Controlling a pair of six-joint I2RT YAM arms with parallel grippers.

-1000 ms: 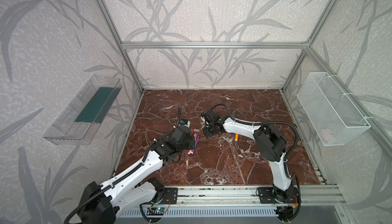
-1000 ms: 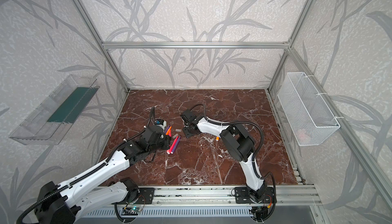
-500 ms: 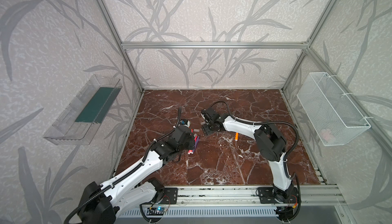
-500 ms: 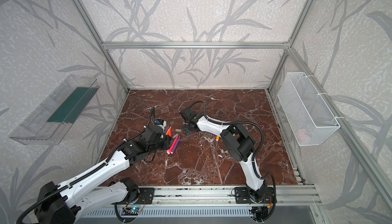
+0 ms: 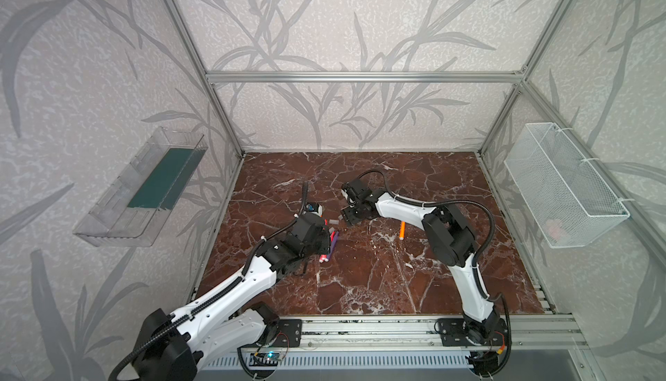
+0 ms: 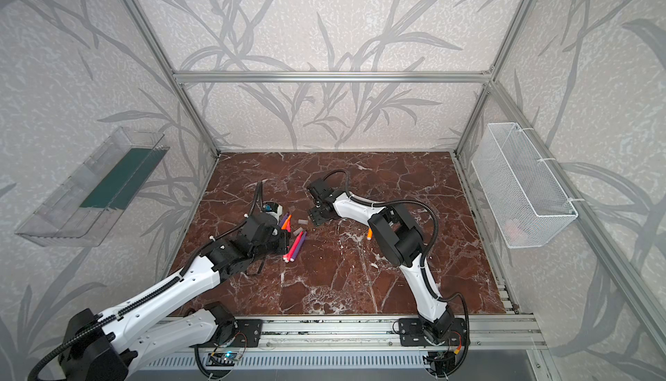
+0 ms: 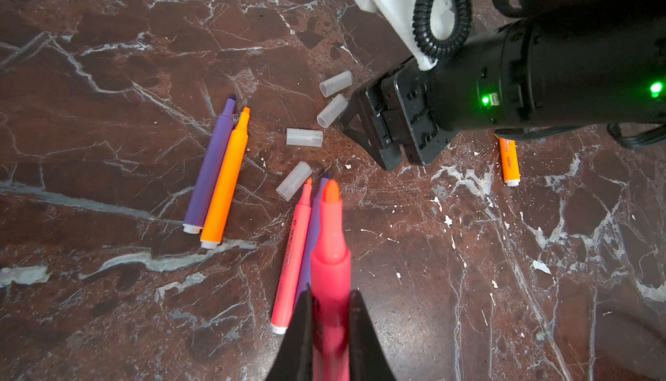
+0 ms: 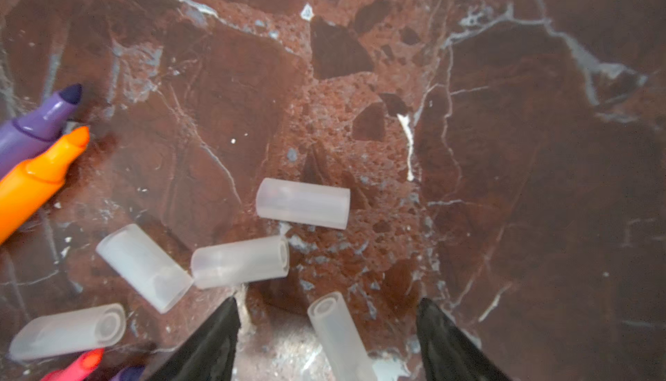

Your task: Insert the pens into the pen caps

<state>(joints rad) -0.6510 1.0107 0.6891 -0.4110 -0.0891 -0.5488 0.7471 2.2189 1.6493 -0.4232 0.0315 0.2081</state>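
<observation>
Edging in, your right gripper (image 8: 328, 301) now straddles one translucent white plastic cap (image 8: 340, 339), jaws wide, nothing gripped: close next. Your left gripper (image 7: 330, 289) stays clamped on the pink-red marker pen (image 7: 329, 224).

On the red marble floor (image 5: 360, 282), the left gripper (image 5: 325, 238) hangs by pink and purple pens (image 5: 333, 244). The right gripper (image 5: 349, 218) is near, at its two o'clock, with a pale cap (image 5: 335, 221) just at nine o'clock of it. An orange pen (image 5: 402, 230) lies apart at the right gripper's three o'clock
</observation>
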